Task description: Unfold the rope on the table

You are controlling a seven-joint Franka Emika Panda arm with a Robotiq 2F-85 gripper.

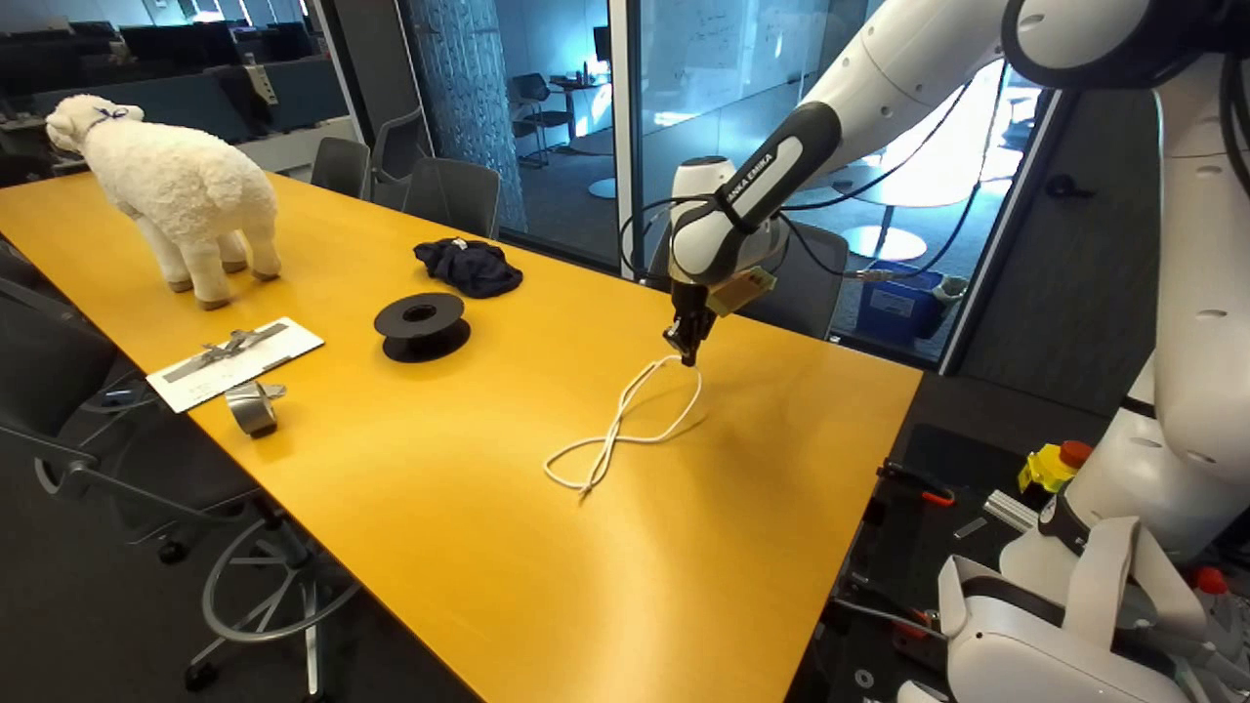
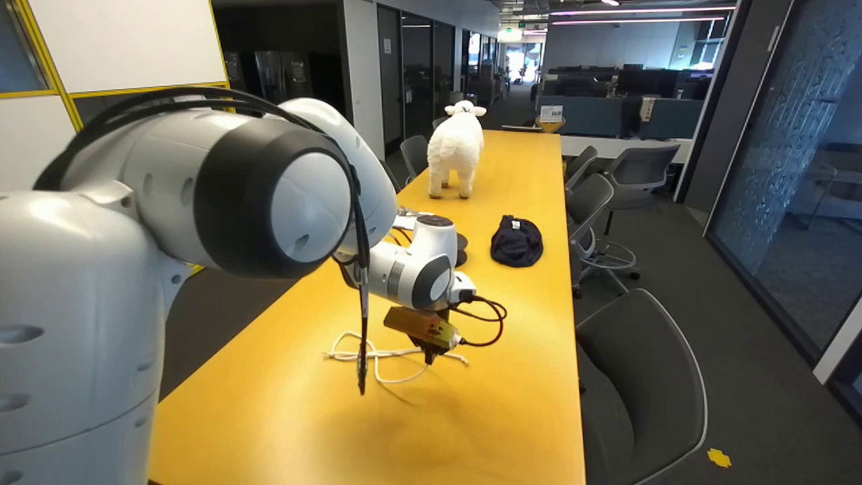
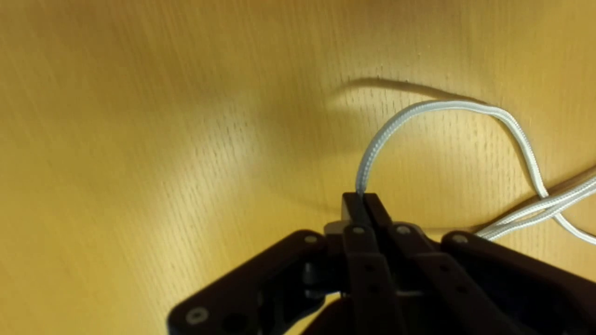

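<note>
I have the gripper (image 3: 362,197) pinching the white braided rope (image 3: 447,105), inside the edges of the conference table (image 1: 469,439), with open room toward the black spool (image 1: 420,328).

glare on table (image 1: 625,596); soft shadow beside rope (image 3: 458,104); hand (image 3: 362,199) dim

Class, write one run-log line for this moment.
gripper: shut on rope | rope: looped, self-crossing, partly off table | unfolding: unfinished
</note>
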